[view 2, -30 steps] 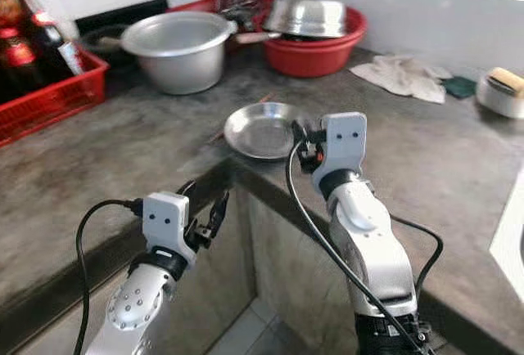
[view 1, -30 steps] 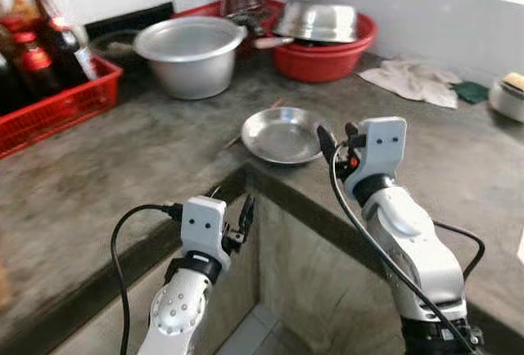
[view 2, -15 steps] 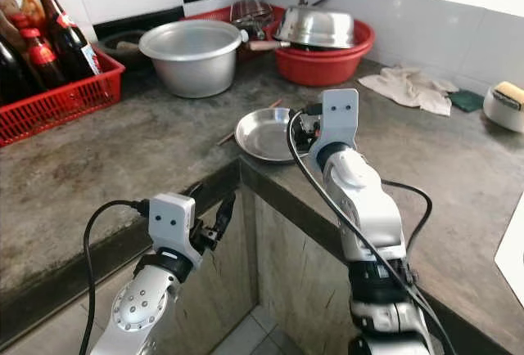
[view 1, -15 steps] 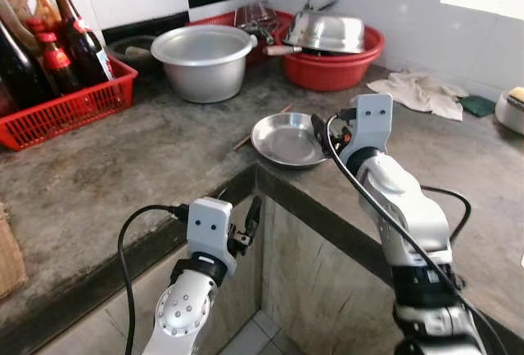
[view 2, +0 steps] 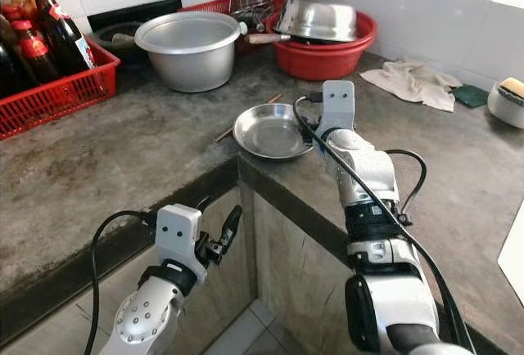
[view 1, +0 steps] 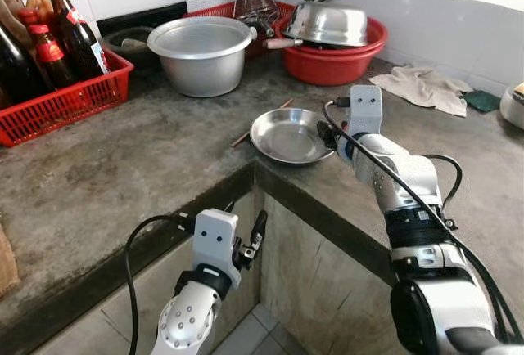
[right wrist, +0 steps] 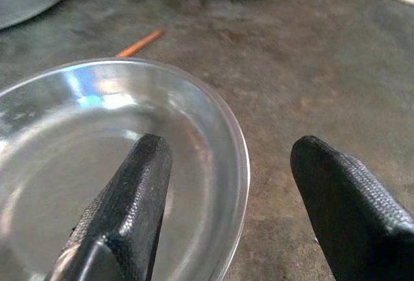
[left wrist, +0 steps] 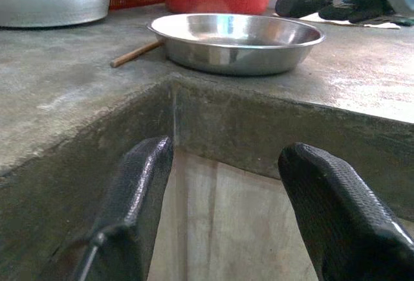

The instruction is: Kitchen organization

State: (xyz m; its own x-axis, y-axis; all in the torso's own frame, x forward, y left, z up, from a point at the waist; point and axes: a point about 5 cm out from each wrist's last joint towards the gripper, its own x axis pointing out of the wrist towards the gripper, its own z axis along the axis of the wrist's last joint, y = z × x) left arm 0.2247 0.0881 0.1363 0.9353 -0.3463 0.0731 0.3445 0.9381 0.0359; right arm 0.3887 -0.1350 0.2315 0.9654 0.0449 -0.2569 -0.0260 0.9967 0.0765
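While your left gripper hangs low below the counter edge with its fingers spread and nothing in them, your right gripper is up at the steel plate. Its fingers are spread too, one over the plate and one outside the rim. The plate sits near the counter corner. Behind it are a big pot, a red basin, and bottles in a red crate.

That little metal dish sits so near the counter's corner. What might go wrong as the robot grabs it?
The right gripper straddles the rim of the steel dish, fingers open. A clumsy close could nudge the dish off the counter edge. Its thin, shiny rim may slip from the fingers. The wooden stick beside it might get knocked away.
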